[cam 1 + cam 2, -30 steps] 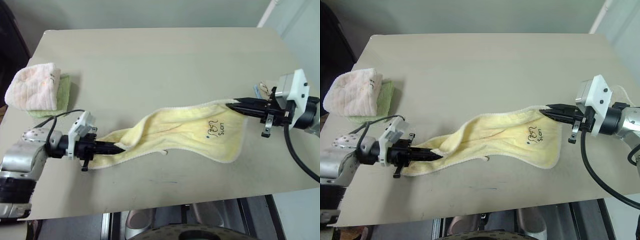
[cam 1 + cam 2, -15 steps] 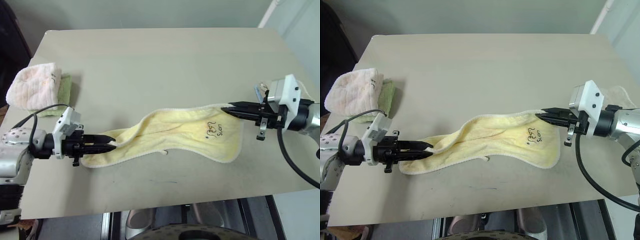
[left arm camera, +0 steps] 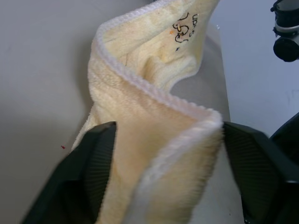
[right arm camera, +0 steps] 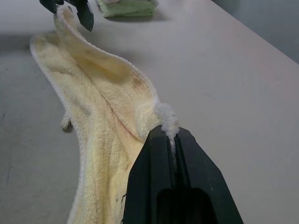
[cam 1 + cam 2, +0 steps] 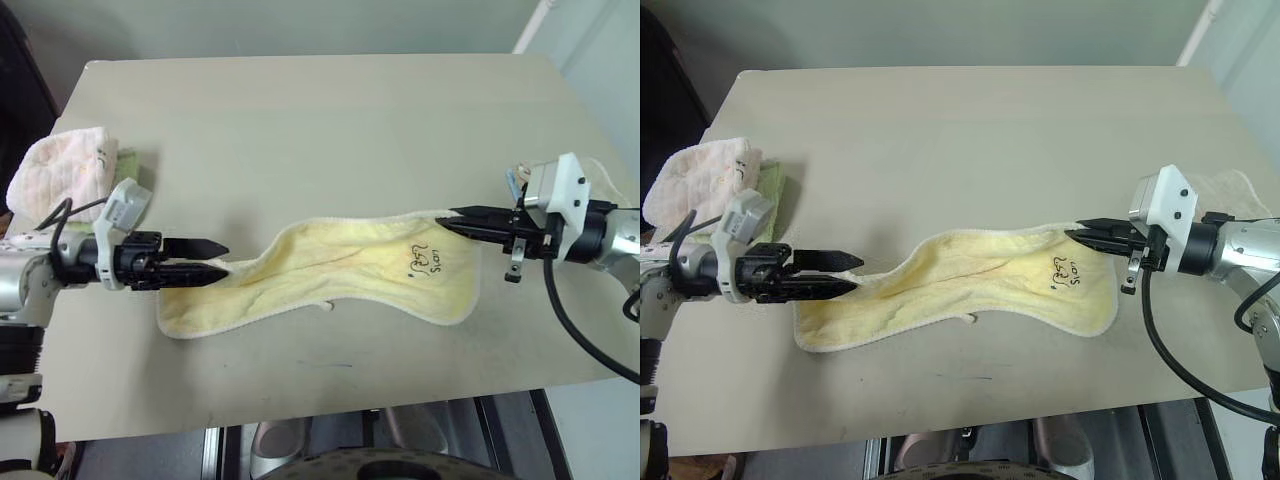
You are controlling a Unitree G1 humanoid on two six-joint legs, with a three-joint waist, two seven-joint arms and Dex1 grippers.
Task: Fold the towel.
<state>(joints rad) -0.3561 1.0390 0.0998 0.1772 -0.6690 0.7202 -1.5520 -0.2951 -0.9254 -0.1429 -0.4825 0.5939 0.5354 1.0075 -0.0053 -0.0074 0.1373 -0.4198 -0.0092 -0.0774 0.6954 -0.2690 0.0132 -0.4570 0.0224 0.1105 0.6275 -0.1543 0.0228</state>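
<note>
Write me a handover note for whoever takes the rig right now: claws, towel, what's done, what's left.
Left claw: open, fingers spread on either side of the towel's raised left end, not gripping it.
Right claw: shut on the towel's far right corner, by the handwritten marks.
Towel: stretched lengthwise across the table, twisted in the middle, mostly lying flat, the left end standing up between the open fingers.
Pink-white folded towel sits on a green cloth at the table's left edge, apart from the job.
Done: towel laid out lengthwise.
Left: no fold made yet; regrip the left end, then fold.

Towel (image 5: 340,270) mid-table (image 5: 300,120) btwn L tool (image 5: 218,259) & R tool (image 5: 446,218) — folded towels (image 5: 55,180) far left.
</note>
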